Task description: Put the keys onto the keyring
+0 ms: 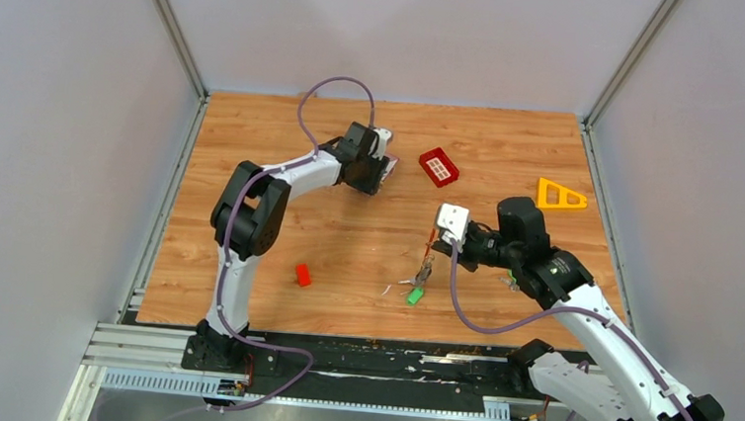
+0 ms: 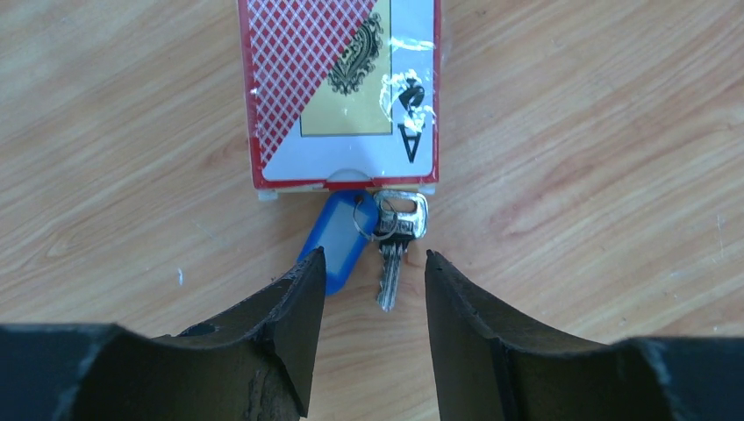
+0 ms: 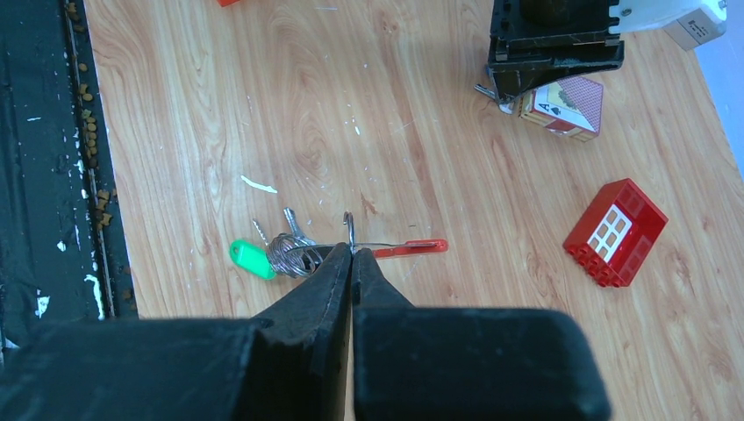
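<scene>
**Non-task clutter on the wooden tabletop (image 1: 348,219)**

Red-and-white playing-card box (image 2: 342,88) lies flat at the far side. Red plastic brick with white gridded window (image 1: 438,167) sits near it, to the right. Yellow triangular plastic frame (image 1: 561,195) is by the right edge. Small red block (image 1: 303,275) sits toward the front, well apart from the others.

Place: robot lab test cell | Enclosure: plain grey walls (image 1: 56,149) on aluminium posts (image 1: 171,26) at 9, 12 and 3 o'clock | Surface: wood-grain table (image 1: 347,238) | Rig: cabled left arm (image 1: 250,207) and right arm (image 1: 598,325) bolted to a metal rail (image 1: 141,345) at 6 o'clock
</scene>
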`<state>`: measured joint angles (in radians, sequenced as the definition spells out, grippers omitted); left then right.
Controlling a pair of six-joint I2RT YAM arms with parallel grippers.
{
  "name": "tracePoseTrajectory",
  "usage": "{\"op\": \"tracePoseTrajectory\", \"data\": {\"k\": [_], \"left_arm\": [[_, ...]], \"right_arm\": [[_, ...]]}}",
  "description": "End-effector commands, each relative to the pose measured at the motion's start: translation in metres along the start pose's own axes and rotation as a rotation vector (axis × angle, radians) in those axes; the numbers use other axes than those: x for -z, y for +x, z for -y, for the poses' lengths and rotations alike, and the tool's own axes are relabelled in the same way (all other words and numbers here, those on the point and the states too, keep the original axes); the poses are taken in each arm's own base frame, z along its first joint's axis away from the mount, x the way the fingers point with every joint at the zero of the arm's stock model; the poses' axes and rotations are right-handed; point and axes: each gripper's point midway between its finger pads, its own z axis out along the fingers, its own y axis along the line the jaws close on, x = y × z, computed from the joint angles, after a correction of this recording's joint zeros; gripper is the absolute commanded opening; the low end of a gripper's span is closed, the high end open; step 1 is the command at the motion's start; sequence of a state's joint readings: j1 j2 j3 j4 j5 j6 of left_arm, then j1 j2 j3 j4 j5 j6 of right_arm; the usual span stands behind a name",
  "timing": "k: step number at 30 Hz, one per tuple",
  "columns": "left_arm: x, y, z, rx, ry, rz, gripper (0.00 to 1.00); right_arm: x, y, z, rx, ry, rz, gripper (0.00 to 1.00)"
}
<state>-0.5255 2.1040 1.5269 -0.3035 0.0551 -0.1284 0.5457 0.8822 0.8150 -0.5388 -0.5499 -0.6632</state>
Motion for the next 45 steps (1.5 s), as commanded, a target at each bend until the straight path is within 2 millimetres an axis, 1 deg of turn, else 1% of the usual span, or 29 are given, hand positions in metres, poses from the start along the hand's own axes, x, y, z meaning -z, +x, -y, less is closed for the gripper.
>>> {"op": "tracePoseTrajectory", "data": {"k": [1, 4, 11, 14, 16, 22, 28, 34, 38, 40, 42, 45], "left_arm": [[-0.006, -0.017, 0.003, 0.044, 0.010, 0.019, 0.53], [-0.013, -0.017, 0.005, 0.048, 0.024, 0.011, 0.52], [-0.024, -0.012, 0.005, 0.049, 0.025, -0.007, 0.47], [-0.026, -0.011, 0.004, 0.045, 0.022, -0.010, 0.42], [-0.026, -0.010, 0.004, 0.039, 0.023, -0.011, 0.38], [-0.020, -0.003, 0.005, 0.023, 0.032, -0.018, 0.26], [-0.002, 0.009, 0.009, -0.035, 0.064, -0.035, 0.18], [0.017, 0.029, 0.010, -0.100, 0.086, -0.076, 0.10], [0.030, 0.037, 0.015, -0.145, 0.126, -0.081, 0.04], [0.039, 0.035, 0.021, -0.179, 0.168, -0.065, 0.00], [0.048, 0.031, 0.028, -0.225, 0.216, -0.031, 0.00], [0.067, 0.024, 0.045, -0.300, 0.322, 0.026, 0.00]], "right_arm": [[0.003, -0.007, 0.004, 0.007, 0.022, 0.032, 0.00], [0.003, -0.007, 0.003, 0.007, 0.017, 0.031, 0.00], [0.003, -0.005, 0.002, 0.006, 0.013, 0.030, 0.00], [0.002, -0.005, 0.001, 0.005, 0.009, 0.032, 0.00], [0.002, -0.004, 0.001, 0.004, 0.008, 0.030, 0.00], [0.002, -0.005, 0.000, 0.004, 0.006, 0.031, 0.00], [0.003, -0.004, -0.001, 0.005, 0.002, 0.031, 0.00], [0.002, -0.004, -0.001, 0.004, -0.001, 0.033, 0.00], [0.002, -0.005, -0.001, 0.004, -0.003, 0.033, 0.00], [0.002, -0.004, -0.001, 0.003, -0.005, 0.032, 0.00], [0.001, -0.005, -0.002, 0.004, -0.008, 0.035, 0.00], [0.001, -0.006, -0.002, 0.004, -0.015, 0.035, 0.00]]}}
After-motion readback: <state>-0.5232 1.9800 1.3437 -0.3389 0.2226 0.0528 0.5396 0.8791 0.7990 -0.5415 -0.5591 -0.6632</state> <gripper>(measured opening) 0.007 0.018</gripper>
